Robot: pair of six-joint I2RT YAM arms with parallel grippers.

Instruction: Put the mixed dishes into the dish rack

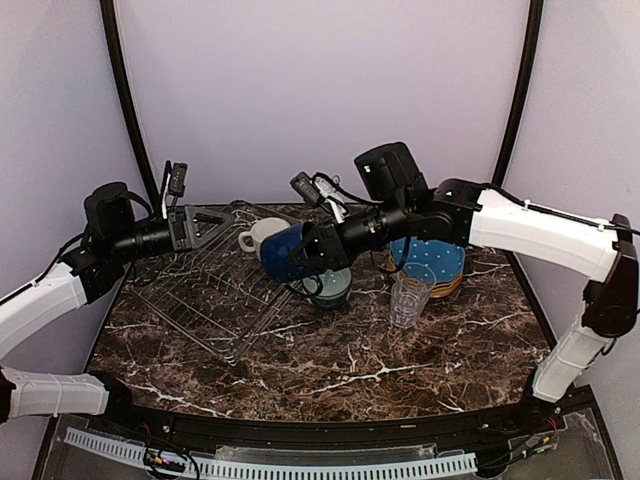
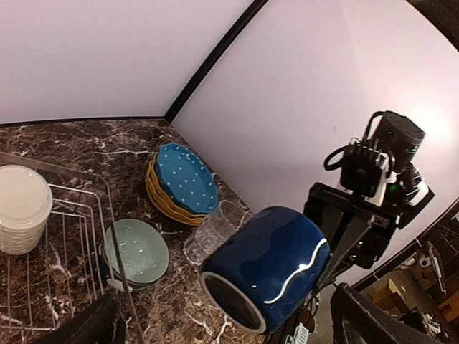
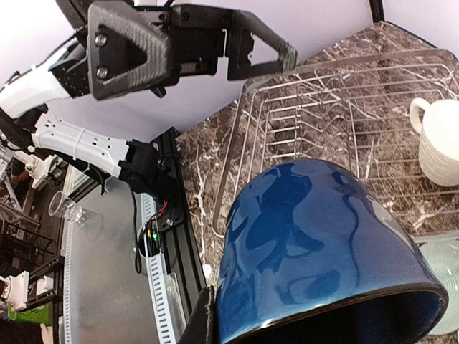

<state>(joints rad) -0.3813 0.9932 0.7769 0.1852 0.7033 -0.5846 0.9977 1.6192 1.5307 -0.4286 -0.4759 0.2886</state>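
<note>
1. Top external view: the right gripper is clamped on the dark blue mug. It holds the mug on its side in the air over the right edge of the dish rack, just beside the cream mug that sits in the rack.
2. The left gripper hangs wide open over the rack's far-left part, holding nothing.
3. Risk, as I judge it: the glazed mug looks pinched at one spot only, so it could swing or slip. Lowering it carelessly could knock the cream mug or the pale-teal bowl just beneath.
4. Hidden: the mug's handle and the exact finger contact. The right arm crosses the blue dotted plate, covering part of the stack.
</note>
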